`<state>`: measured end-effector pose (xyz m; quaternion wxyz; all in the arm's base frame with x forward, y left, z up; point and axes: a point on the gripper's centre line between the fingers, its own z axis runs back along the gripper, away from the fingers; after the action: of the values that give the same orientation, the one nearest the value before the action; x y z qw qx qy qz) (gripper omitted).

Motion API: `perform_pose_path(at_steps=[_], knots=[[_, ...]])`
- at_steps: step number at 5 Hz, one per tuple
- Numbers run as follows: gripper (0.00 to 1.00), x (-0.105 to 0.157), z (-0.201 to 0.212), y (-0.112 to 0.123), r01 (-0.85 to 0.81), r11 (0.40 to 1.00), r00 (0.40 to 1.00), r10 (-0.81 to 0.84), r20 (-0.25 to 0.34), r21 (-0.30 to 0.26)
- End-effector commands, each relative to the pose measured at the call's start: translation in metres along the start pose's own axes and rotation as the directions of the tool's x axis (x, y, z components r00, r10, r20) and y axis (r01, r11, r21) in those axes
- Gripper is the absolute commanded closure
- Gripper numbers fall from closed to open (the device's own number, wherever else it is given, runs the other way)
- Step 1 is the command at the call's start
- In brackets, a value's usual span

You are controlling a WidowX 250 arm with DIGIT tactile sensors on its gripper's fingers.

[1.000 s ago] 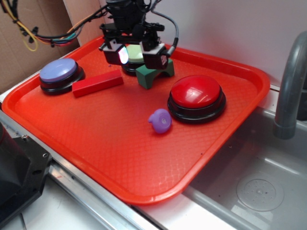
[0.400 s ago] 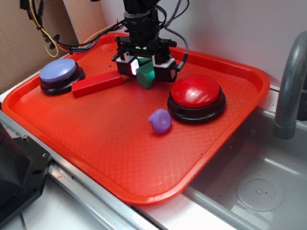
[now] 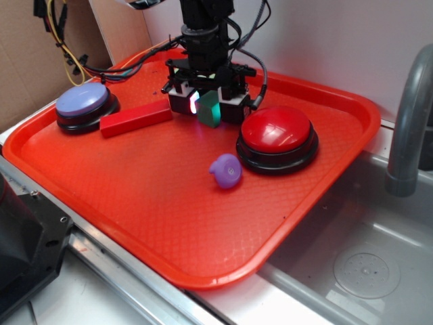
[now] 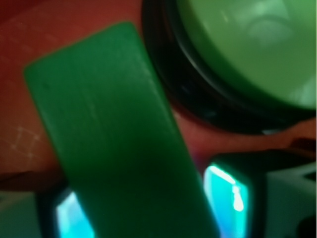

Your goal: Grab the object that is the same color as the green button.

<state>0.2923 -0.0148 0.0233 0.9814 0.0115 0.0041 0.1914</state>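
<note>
End effector point(image 3: 206, 108) straddles the green block point(image 3: 209, 108) on the red tray point(image 3: 135, 196), fingers either side; grip contact cannot be confirmed.

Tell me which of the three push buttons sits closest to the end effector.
The green button, right behind the end effector; the red button and lavender button sit farther off.

**Crowded back of the tray, open front**

The hand point(image 3: 206, 108) sits low at the back of the red tray point(image 3: 135, 203), straddling the green block point(image 3: 209, 108), hemmed in on several sides. The green button point(image 4: 247, 44) lies just beside the block. The red button point(image 3: 277, 139) stands near on one flank, the red block point(image 3: 135, 118) and lavender button point(image 3: 83, 105) on the other. The purple toy point(image 3: 226, 170) sits in front. The tray's wide front is bare.
</note>
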Motion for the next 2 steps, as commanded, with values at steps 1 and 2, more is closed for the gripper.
perform_pose_path(at_steps=[1,2], knots=[[1.00,0.004,0.029,0.002,0.085,0.996,0.993,-0.086,0.075,0.020],[1.00,-0.013,0.052,0.012,0.168,0.986,0.985,-0.168,0.039,0.014]])
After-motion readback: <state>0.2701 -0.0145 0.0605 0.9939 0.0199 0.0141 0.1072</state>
